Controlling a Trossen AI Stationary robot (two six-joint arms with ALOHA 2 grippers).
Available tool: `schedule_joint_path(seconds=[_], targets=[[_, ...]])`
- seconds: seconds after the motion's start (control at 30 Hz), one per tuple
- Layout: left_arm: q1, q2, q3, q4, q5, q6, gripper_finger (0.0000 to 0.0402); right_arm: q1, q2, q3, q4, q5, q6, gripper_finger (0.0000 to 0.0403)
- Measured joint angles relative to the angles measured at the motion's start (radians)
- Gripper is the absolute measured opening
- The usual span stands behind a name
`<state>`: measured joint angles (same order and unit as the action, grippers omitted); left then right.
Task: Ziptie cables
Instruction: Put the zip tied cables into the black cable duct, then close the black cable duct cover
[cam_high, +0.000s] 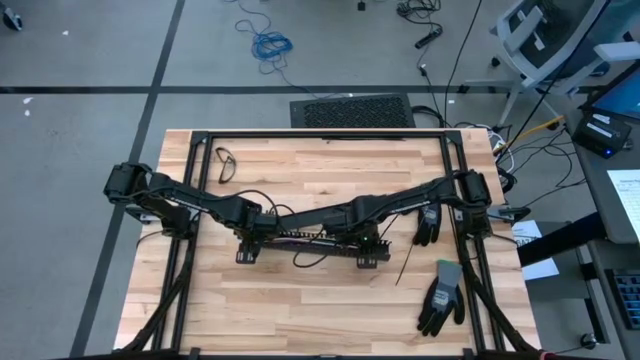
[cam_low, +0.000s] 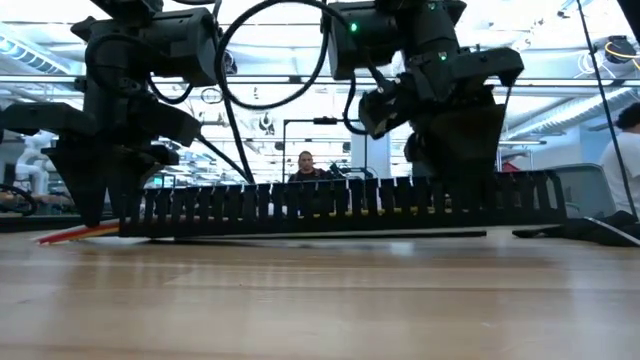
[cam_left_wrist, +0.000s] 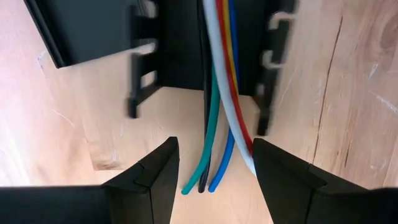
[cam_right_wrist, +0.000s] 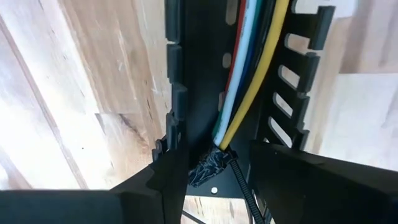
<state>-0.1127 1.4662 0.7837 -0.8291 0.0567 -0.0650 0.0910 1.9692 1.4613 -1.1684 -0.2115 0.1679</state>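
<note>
The cables, white, red, yellow, blue, green and black strands, run inside a black slotted duct mid-tabletop, bound with black tape at the right end. Left tool stands apart, straddling their loose ends; right tool stands apart around the taped tip. Bare wood lies near of the duct; gloves lie right.

Both arms reaching inward, left gripper and right gripper jaws parted
</note>
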Motion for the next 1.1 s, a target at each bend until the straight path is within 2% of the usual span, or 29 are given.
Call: schedule_joint_path(seconds=[0.23,0.53,0.73,0.93,1.1], targets=[[0.0,0.0,0.0,0.001,0.0,0.0,0.0199,0.0,-0.021,0.002,0.004,0.004,-0.005,0.0148],[0.0,0.0,0.0,0.004,0.0,0.0,0.0199,0.0,-0.02,0.002,0.001,0.002,-0.013,0.0061],[0.002,0.0,0.0,0.002,-0.001,0.0,0.0199,-0.001,-0.053,0.03,-0.06,0.013,-0.026,0.0056],[0.002,-0.004,0.007,-0.083,-0.032,0.046,0.0199,-0.033,-0.155,0.066,-0.087,0.239,0.013,0.0058],[0.002,-0.062,0.066,-0.172,-0.073,0.105,0.0198,-0.094,-0.241,0.065,-0.109,0.339,0.083,0.0058]])
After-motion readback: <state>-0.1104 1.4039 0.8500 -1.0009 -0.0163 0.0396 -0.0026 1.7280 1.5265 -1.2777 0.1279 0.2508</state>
